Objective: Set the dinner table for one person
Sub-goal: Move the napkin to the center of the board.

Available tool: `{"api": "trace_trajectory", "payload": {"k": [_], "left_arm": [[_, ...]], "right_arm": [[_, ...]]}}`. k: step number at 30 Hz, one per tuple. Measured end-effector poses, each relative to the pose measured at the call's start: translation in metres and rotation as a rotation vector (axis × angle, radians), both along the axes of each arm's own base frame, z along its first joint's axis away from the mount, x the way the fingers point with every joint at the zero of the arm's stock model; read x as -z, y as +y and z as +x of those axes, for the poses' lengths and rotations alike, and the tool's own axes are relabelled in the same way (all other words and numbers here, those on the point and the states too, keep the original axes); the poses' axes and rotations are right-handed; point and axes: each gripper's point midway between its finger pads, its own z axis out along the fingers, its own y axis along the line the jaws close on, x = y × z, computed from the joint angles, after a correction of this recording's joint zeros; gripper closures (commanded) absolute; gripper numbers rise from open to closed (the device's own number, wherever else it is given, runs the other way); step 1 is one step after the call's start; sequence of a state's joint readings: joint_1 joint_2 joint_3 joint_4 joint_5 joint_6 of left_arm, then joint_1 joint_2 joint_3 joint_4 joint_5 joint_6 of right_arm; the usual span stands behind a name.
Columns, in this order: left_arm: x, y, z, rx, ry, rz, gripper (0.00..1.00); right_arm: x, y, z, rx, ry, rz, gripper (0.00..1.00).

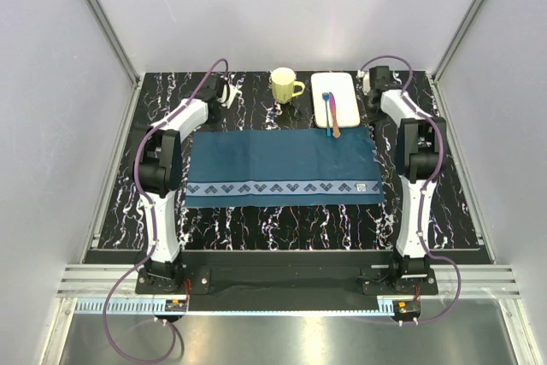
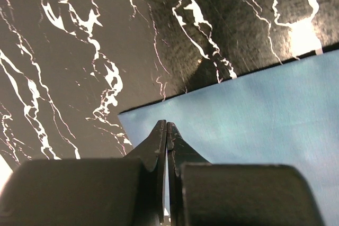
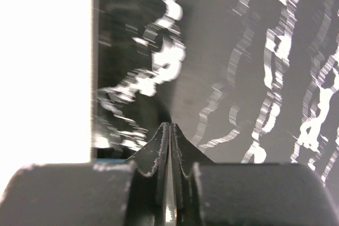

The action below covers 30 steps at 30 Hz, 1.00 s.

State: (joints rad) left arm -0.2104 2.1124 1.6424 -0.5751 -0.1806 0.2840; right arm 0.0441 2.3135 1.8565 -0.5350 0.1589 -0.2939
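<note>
The dinner table (image 1: 248,220) is black with white veins. A dark blue placemat (image 1: 282,164) lies flat across its middle. Behind it stand a yellow mug (image 1: 285,85) and a white rectangular plate (image 1: 335,90). Two utensils (image 1: 330,117), one blue and one brown, lie on the plate's near end. My left gripper (image 1: 225,91) hovers at the back left, shut and empty. In its wrist view the gripper (image 2: 167,124) points over the placemat (image 2: 254,115) corner. My right gripper (image 1: 369,83) is at the back right beside the plate, shut (image 3: 170,124) with nothing in it, above bare table (image 3: 222,51).
White walls with metal posts enclose the table on three sides. The plate (image 3: 42,67) fills the left edge of the blurred right wrist view. Purple cables loop off both arms. Both arm bases sit at the near edge.
</note>
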Motion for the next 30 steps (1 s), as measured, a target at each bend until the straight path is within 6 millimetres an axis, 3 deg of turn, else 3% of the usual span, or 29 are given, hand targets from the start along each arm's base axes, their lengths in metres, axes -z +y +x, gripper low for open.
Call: {"api": "trace_trajectory", "payload": {"k": [6, 11, 30], "left_arm": [[-0.001, 0.002, 0.004, -0.009, -0.021, 0.010, 1.00], [0.002, 0.003, 0.002, -0.011, -0.016, 0.016, 1.00], [0.022, -0.011, 0.000, 0.040, 0.019, 0.027, 1.00]], "right_arm": [[-0.003, 0.047, 0.009, -0.076, -0.022, 0.022, 0.96], [-0.003, 0.069, 0.007, -0.103, -0.023, 0.035, 0.97], [0.005, 0.068, 0.001, -0.097, -0.024, 0.020, 0.99]]}}
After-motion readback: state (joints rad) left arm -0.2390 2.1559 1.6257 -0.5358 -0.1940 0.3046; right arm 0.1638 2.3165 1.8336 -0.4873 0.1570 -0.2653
